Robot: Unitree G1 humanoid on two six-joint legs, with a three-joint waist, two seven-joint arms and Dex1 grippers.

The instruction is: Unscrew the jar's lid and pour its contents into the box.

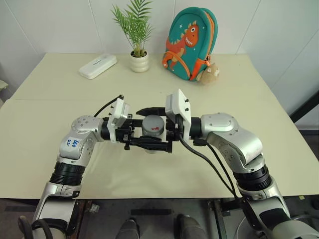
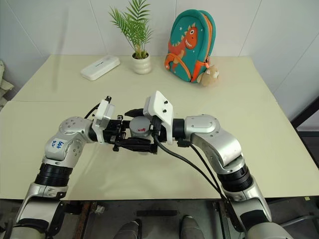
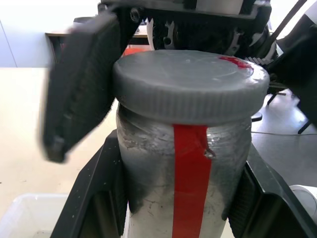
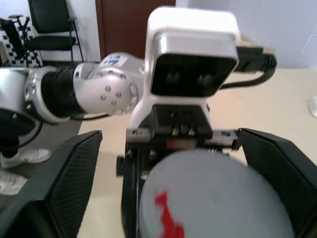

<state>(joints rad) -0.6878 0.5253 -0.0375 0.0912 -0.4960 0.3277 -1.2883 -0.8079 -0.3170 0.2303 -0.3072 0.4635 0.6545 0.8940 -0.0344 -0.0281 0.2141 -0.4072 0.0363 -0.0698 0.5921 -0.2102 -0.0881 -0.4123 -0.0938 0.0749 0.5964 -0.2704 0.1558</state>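
Note:
The jar [image 3: 148,188], clear with a red label band, is held above the table between both arms. My left gripper [image 1: 144,135] is shut on its body, one black finger on each side. The grey lid [image 3: 190,87] sits on the jar's top and carries a red mark. My right gripper [image 4: 173,178] faces the lid from the other side, open, with its fingers [image 4: 64,188] spread wide on either side of it and not touching. A corner of the clear box [image 3: 29,213] shows on the table below the jar. I cannot make out the contents.
At the back of the cream table [image 1: 249,99] stand a long white case [image 1: 97,65], a potted plant [image 1: 139,62], a teal dinosaur backpack [image 1: 189,45] and a small plush toy [image 1: 210,73].

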